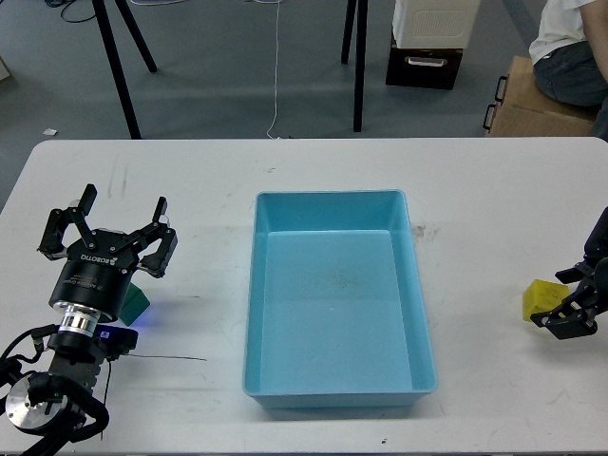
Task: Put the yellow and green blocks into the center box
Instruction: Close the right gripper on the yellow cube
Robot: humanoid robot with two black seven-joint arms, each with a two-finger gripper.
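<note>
- The left end effector (120,221) is hanging over the left side of the white worktop (190,380), its two fingers spread wide apart and holding nothing.
- The green block (137,304) is sitting on the worktop just under and beside the left end effector's round body, mostly hidden by it, with only a corner showing.
- A thin dark line, perhaps a wire, is lying on the worktop to the right of that arm's base.
- The light-blue tray (334,302) is lying in the middle of the worktop, long side running away from the viewer, and nothing is showing inside it.
- The right end effector (567,318) is coming in at the right edge; its fingers are at the yellow block (542,299), but I cannot tell whether they are closed on it.
- The yellow block is sitting near the right edge of the worktop, well apart from the tray.
- Beyond the worktop, black stand legs (119,66) are standing on the grey floor, and a white cable (277,66) is trailing down.
- Farther right, a dark box (425,65), a cardboard box (527,104), and part of a seated person (570,47) are showing.
</note>
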